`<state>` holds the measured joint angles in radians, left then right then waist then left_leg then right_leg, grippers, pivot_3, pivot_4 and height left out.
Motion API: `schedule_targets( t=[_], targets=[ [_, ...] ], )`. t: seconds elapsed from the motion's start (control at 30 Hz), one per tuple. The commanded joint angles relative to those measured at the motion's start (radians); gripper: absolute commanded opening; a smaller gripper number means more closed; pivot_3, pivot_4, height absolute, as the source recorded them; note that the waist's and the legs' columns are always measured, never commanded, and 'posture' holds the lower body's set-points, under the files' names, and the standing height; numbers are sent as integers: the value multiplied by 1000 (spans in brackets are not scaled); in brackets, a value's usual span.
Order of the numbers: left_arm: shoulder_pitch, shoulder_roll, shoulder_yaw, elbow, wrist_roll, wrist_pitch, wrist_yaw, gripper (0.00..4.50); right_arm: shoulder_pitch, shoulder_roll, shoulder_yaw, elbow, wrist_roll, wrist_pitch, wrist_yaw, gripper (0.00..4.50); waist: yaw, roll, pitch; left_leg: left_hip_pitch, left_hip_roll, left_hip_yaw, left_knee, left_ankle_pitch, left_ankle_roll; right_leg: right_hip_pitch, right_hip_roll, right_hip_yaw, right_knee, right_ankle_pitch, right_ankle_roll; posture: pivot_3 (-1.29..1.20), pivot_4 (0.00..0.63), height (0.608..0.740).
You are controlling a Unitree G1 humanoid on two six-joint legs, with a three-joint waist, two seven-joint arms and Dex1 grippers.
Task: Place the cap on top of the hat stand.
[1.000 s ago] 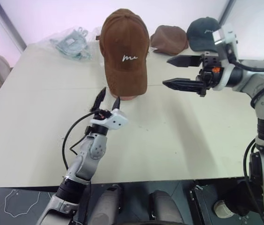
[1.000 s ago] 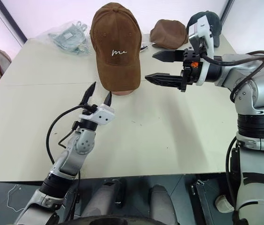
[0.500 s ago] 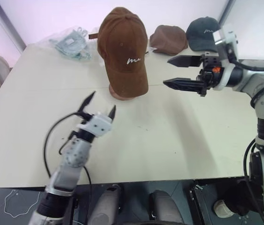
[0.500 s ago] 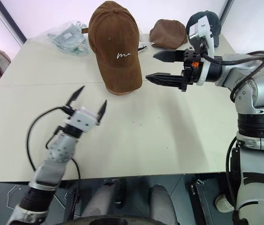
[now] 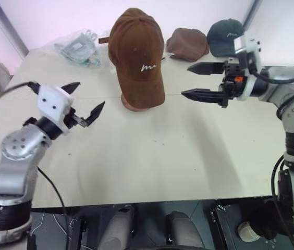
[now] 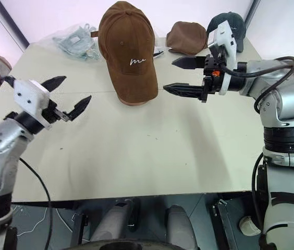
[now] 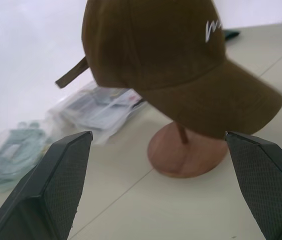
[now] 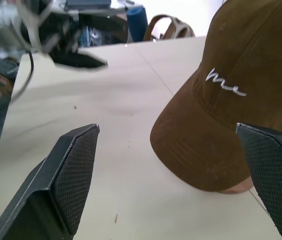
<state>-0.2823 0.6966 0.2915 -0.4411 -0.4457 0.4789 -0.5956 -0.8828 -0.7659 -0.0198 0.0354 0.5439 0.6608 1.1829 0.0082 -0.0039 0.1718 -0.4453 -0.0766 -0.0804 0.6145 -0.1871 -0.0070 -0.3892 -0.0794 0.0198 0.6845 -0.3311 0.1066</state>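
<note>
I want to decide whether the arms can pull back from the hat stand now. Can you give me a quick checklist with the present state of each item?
1. The cap sits on the hat stand: ok.
2. Stand base flat on the table: ok.
3. Left gripper open, apart from cap: ok.
4. Right gripper open, apart from cap: ok.
5. Cap centred on stand's top disc: cannot tell, hidden under the crown.

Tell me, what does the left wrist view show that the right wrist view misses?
Left wrist view alone: the hat stand with its thin rod and round base, and plastic bags behind it. Right wrist view alone: the left end effector, blurred, across the table, and a chair back beyond. Both share the cap with its white script.
</note>
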Motion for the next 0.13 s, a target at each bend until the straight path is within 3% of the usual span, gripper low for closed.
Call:
schedule_targets(
  t=[0.03, 0.13],
  targets=[
    [-25, 63, 71, -26, -109, 94, -48, 4446, -8, -8, -15, -12, -8, -24, -4, 4500, -2, 0, 0, 0, 0, 0, 0, 0, 0, 0, 0, 0, 0, 0, 0, 0, 150, 740],
    [-28, 92, 102, -20, -161, 136, -62, 4446, -5, -5, -13, -14, -14, -28, -7, 4500, -4, 0, 0, 0, 0, 0, 0, 0, 0, 0, 0, 0, 0, 0, 0, 0, 150, 740]
  ],
)
